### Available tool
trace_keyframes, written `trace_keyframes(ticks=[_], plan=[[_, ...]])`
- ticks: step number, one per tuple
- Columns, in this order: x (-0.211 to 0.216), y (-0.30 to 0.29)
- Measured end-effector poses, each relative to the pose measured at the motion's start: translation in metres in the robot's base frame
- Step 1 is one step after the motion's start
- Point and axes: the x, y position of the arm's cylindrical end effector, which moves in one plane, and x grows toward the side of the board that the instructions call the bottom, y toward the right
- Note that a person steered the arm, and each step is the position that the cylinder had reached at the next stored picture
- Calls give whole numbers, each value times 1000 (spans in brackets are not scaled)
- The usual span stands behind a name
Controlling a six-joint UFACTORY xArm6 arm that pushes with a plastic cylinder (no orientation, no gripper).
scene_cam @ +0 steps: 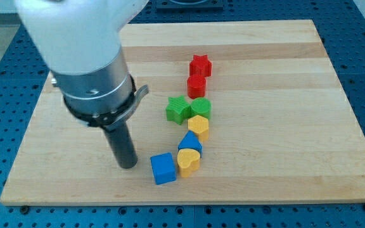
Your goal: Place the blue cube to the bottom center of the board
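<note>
Camera view shows the wooden table (284,171) from above at an angle, with blue perforated metal around it. Nearest to the view's bottom lies the blue cube (163,168), close to the lower edge and a little to the view's left of the middle. My tip (127,165) stands just beside it, on its left side, with a small gap between them, so it is not touching. The arm has no fingers, only this dark rod, so nothing is held.

Touching the cube on its right side is a yellow heart (189,161). Just above the heart, and touching it, is a second blue block (189,143) with a slanted form; I cannot tell the exact shape. Going further up, a yellow block (199,126) with several sides follows, then a green block (201,107) right above it. A green star (178,109) is pressed against this green block from the view's left. Close to these, higher on the table, a red block (196,85) sits, and a red star (200,64) touches it from above. All blocks together make a curved line going up the middle.

The grey and white body of the arm (94,76) fills the upper left corner.
</note>
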Motion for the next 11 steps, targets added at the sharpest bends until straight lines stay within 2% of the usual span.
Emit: trace_keyframes(ticks=[4, 11], plan=[[3, 39], [35, 37]])
